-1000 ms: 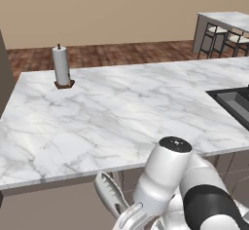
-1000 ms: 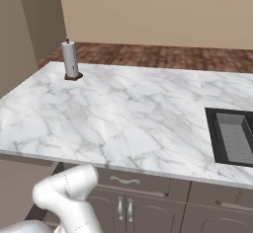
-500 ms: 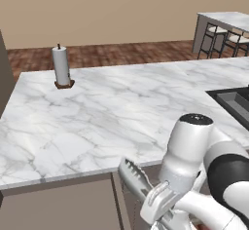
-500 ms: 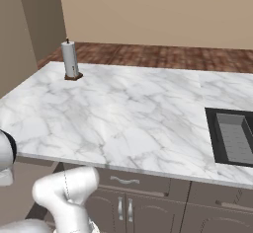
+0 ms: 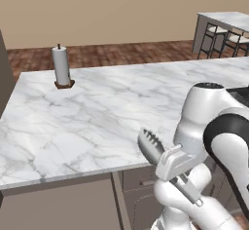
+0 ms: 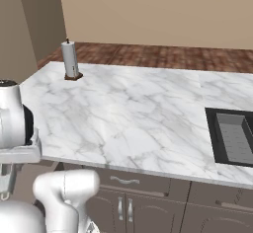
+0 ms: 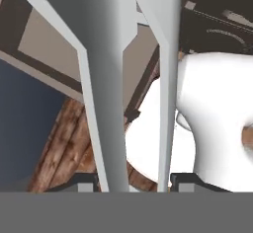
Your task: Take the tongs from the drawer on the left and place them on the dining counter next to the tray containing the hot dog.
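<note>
White marble with grey veins, the near counter spreads wide, a dark sink set in it and a paper-towel roll upright at its far corner. The dining counter with its stools lies well apart, far right. The tongs are out of the drawer, raised at the counter's front edge, clenched in the gripper. By my judgement, carrying and placing beside the tray remain.
</note>
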